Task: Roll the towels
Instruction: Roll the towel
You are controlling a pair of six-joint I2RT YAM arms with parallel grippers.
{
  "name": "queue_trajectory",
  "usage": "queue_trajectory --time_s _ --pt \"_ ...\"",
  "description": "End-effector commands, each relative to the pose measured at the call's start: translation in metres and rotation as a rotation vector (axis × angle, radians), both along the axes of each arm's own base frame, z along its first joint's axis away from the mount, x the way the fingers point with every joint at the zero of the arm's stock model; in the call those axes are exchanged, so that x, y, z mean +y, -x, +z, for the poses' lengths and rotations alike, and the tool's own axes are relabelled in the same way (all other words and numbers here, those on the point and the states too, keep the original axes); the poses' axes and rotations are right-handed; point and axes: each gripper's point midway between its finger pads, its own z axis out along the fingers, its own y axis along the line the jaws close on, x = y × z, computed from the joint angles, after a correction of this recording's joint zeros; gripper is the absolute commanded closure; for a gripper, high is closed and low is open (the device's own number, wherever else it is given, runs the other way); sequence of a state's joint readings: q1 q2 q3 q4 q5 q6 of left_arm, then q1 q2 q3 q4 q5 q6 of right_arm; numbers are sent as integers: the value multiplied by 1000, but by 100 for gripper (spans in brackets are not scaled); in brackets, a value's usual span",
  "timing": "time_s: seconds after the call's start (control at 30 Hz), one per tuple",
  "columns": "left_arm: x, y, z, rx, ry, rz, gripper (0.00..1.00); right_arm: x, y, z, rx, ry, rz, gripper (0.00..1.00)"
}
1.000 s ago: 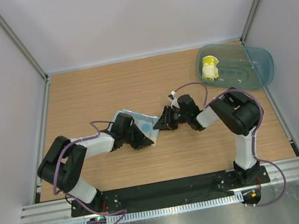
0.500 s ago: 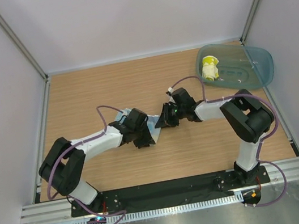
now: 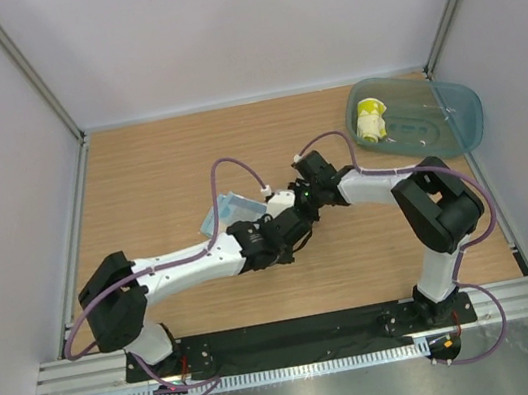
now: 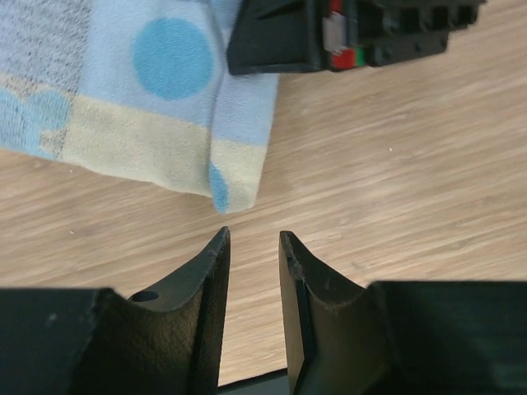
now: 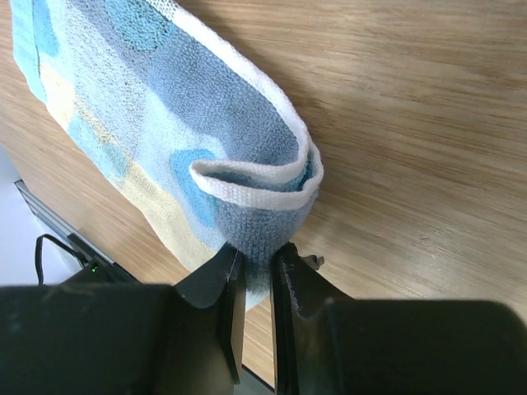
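Observation:
The light blue towel (image 3: 229,208) lies mid-table, mostly hidden under both arms. In the right wrist view its end (image 5: 247,177) is curled over into a loop, and my right gripper (image 5: 255,251) is shut on that folded end. My left gripper (image 4: 251,236) is open by a narrow gap with nothing between its fingers. It hovers over bare wood just short of the towel's corner (image 4: 239,181). The black body of the right gripper (image 4: 354,33) shows just beyond it. The two grippers meet at mid-table, left (image 3: 285,232) and right (image 3: 297,202). The yellow towel (image 3: 370,121) sits rolled up in the tray.
The translucent teal tray (image 3: 444,122) stands at the back right corner. Pale walls with metal posts close in the wooden table (image 3: 157,165) on three sides. A black base plate (image 3: 297,334) runs along the near edge.
My left gripper opened off the blue towel and rose a little, turning mostly in place beside the right gripper. The right gripper closed tighter on the towel's end and shifted slightly left.

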State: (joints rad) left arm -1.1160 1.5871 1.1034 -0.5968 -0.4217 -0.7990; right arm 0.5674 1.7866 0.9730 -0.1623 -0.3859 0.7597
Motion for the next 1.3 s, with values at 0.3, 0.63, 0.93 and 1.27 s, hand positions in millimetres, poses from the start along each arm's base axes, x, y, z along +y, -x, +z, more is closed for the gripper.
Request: queue_trajectory --time_s 0.3,0.63,0.93,1.27 --pt "-35 -16 -23 -86 -20 -130 65 1 -1 33 -34 18 49 91" --pt "-19 -23 -43 -110 -112 -96 52 1 2 37 -33 12 70 92" --pt "-16 -20 -55 -84 -140 -115 48 3 2 43 -33 1 78 92" --pt "13 -33 -88 83 -83 -19 54 -2 -2 35 15 12 92 92"
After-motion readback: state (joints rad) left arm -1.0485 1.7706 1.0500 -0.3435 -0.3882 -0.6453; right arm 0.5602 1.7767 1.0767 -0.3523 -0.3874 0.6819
